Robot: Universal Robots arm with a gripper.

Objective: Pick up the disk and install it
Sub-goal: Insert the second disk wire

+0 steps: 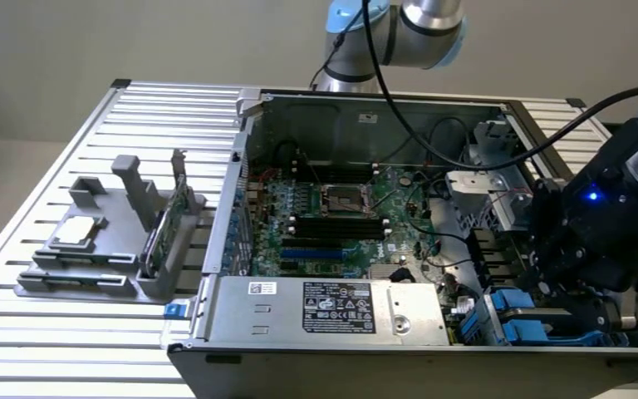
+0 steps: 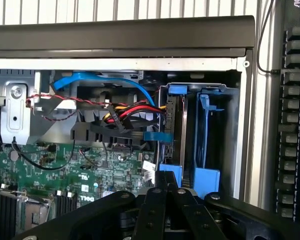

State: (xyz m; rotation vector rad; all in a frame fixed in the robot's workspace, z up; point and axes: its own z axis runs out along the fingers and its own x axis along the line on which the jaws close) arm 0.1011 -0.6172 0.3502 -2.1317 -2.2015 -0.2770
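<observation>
Pincer [image 2: 165,200] nearest wrist camera, linkage bars drawn tight together, so looks clenched with nothing in it.

Just past it: disk [image 2: 171,130] sitting edge-up in drive bay [image 2: 225,92] at case corner, blue rails showing, next blue slot beside it empty. Red, yellow, blue cables meet its inner end.

Guess: install basically done, maybe just seating check left. Long axis looks to run away from pincer toward case wall, thin edge facing camera.

Farther off in exterior view: motherboard [image 1: 331,216], fixture rack [image 1: 109,241] on worktop [image 1: 31,199].

Slatted metal table [image 1: 31,332] | open computer case [image 1: 331,332] | grey fixture [image 1: 109,249] (apparently holding parts)
</observation>
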